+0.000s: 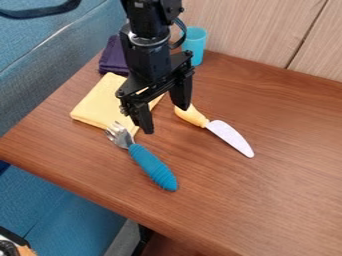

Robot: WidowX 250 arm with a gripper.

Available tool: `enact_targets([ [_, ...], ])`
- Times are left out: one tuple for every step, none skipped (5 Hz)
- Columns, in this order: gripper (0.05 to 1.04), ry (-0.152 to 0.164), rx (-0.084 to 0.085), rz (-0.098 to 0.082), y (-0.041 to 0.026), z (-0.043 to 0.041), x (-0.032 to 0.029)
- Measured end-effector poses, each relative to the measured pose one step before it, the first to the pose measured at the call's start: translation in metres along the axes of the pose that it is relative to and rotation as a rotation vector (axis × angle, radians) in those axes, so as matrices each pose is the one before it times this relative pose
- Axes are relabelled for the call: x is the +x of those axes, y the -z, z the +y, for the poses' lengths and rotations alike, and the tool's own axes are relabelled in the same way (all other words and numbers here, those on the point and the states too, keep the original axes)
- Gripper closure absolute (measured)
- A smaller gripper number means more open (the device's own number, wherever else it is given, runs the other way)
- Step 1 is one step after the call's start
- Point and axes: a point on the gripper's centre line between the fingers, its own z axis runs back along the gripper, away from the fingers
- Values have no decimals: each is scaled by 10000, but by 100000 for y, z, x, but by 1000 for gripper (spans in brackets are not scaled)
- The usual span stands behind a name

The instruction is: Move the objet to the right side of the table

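One fork (146, 160), one knife (217, 128), one cup (196, 42) and two cloths (100, 104) (one yellow, one purple)

"What's behind the desk (280, 185)?"
"A wall (247, 27) of pale, wood-grained panels, with a dark seam (306, 34) running down at a slant."
"And on the left?"
"Blue upholstery (43, 75), along the upper left and again below the desk's near edge."
"The desktop?"
"Reddish-brown wood grain, with a soft sheen on the right."
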Motion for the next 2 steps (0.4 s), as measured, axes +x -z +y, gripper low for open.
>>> enact_targets([
  [83, 5, 269, 113, 818, 183, -90],
  [83, 107, -4, 25, 911, -1684, 186],
])
